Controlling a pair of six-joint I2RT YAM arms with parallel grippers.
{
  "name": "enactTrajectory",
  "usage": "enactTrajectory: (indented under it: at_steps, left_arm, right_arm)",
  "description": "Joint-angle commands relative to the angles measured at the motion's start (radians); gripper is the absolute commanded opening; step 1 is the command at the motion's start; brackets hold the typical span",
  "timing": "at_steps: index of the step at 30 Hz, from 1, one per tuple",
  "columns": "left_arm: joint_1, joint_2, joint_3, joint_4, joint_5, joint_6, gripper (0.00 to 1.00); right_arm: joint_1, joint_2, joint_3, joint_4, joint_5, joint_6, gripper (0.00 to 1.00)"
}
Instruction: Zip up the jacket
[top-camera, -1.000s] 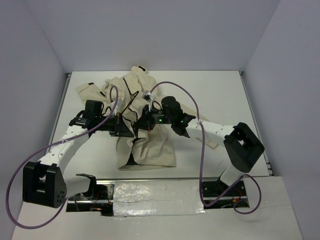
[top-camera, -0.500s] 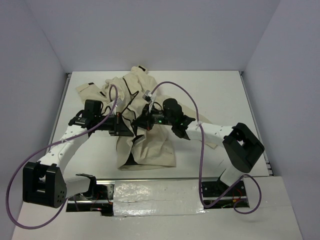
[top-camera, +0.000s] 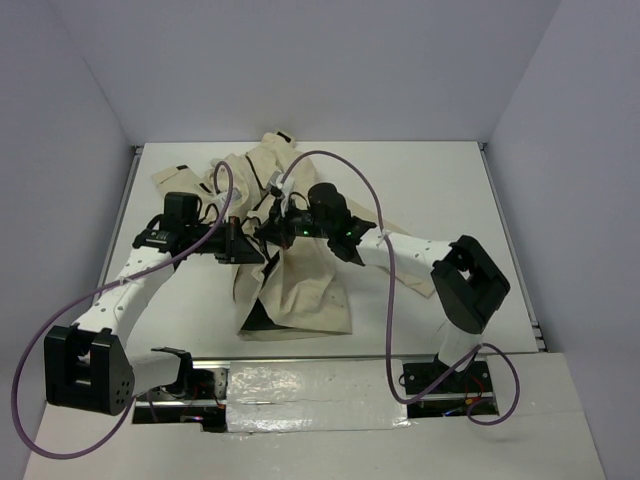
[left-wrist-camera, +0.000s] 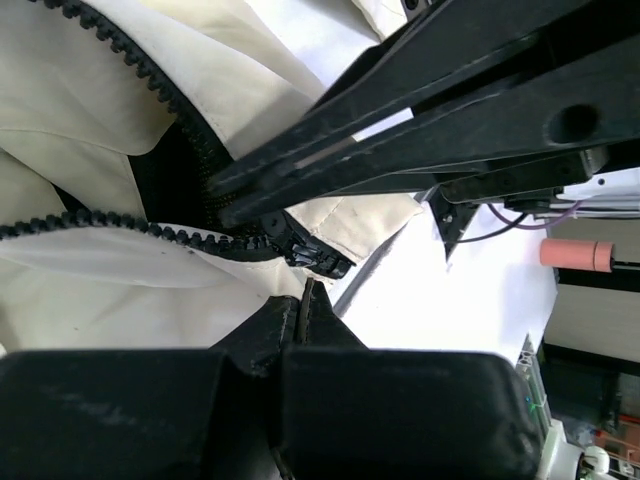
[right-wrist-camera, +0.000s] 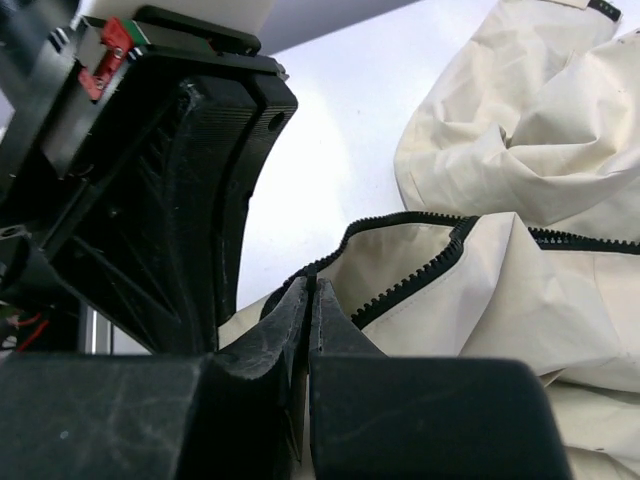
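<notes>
The cream jacket lies crumpled in the middle of the table, its front open at the top with black zipper teeth showing. My left gripper is shut on a thin dark tab just below the zipper slider, its tips meeting in the left wrist view. My right gripper sits right beside it, shut on the jacket's dark zipper edge. Its black fingers reach to the teeth just above the slider. The left gripper's body fills the left of the right wrist view.
The white table has grey walls on three sides. A sleeve with a dark cuff tab lies at the back left. Purple cables loop over both arms. A shiny strip runs along the near edge between the bases.
My right gripper has moved left and toward the back, taking the zipper edge with it. My left gripper shifted slightly toward the back. Both stayed shut.
</notes>
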Motion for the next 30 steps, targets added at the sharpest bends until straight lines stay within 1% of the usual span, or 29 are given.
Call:
enactTrajectory:
  at_steps: [1, 8, 11, 16, 19, 23, 26, 28, 29, 30]
  left_arm:
    - [-0.019, 0.006, 0.009, -0.107, 0.118, 0.028, 0.0]
    - [-0.019, 0.0, 0.006, -0.132, 0.111, 0.051, 0.0]
    - [-0.019, 0.006, 0.006, -0.15, 0.099, 0.066, 0.0]
    - [-0.019, 0.007, 0.004, -0.166, 0.11, 0.074, 0.0]
    - [-0.019, 0.01, 0.003, -0.159, 0.111, 0.074, 0.0]
    - [-0.022, 0.01, 0.009, -0.17, 0.108, 0.081, 0.0]
    - [-0.024, 0.009, 0.014, -0.173, 0.116, 0.085, 0.0]
    - [-0.024, 0.013, 0.027, -0.207, 0.116, 0.121, 0.0]
    - [-0.024, 0.018, 0.064, -0.236, 0.107, 0.156, 0.0]
    - [-0.024, 0.029, 0.098, -0.277, 0.095, 0.254, 0.0]
  right_arm:
    - [-0.021, 0.027, 0.106, 0.056, 0.144, -0.139, 0.0]
    - [-0.027, 0.063, 0.165, 0.016, 0.201, -0.159, 0.0]
    - [-0.027, 0.063, 0.176, 0.039, 0.207, -0.156, 0.0]
    - [-0.024, 0.051, 0.193, 0.056, 0.235, -0.209, 0.0]
    - [-0.021, 0.083, 0.224, 0.03, 0.25, -0.219, 0.0]
    - [-0.022, 0.134, 0.271, 0.007, 0.322, -0.225, 0.0]
    - [-0.033, 0.174, 0.316, -0.016, 0.321, -0.23, 0.0]
    - [-0.045, 0.206, 0.337, -0.009, 0.317, -0.194, 0.0]
    - [-0.07, 0.235, 0.349, 0.008, 0.319, -0.156, 0.0]
    - [-0.084, 0.25, 0.397, 0.011, 0.323, -0.141, 0.0]
